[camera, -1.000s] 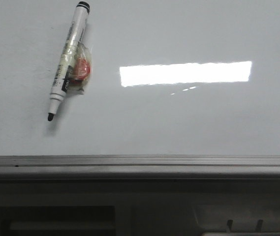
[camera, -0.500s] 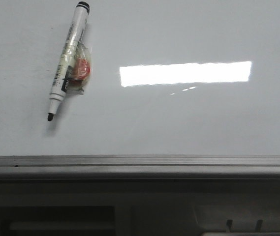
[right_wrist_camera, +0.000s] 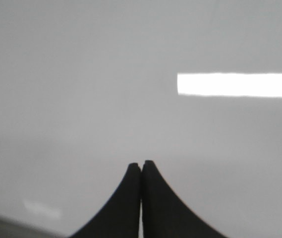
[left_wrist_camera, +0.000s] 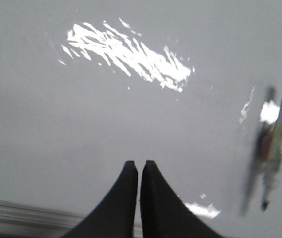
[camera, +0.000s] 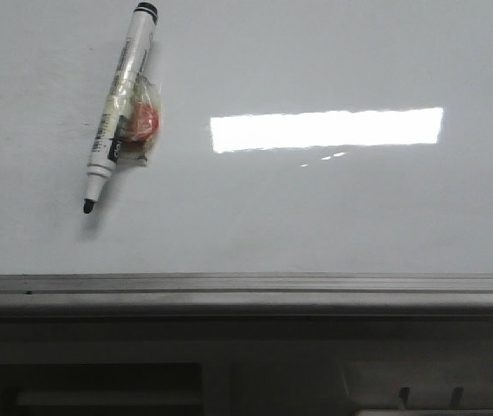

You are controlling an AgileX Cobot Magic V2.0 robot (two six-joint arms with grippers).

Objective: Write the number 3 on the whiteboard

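1 marker [camera: 118, 113], 1 whiteboard [camera: 333, 217] — 2 grippers closed

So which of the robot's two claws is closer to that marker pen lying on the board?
Left. The left gripper, shut and empty, has the marker pen in its own camera view, off to one side. The right gripper, also shut, sees only bare whiteboard, with no pen in view.

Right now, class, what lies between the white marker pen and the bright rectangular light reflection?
A small red item in clear plastic and then bare glossy whiteboard separate the white marker pen from the reflection, per the front view.
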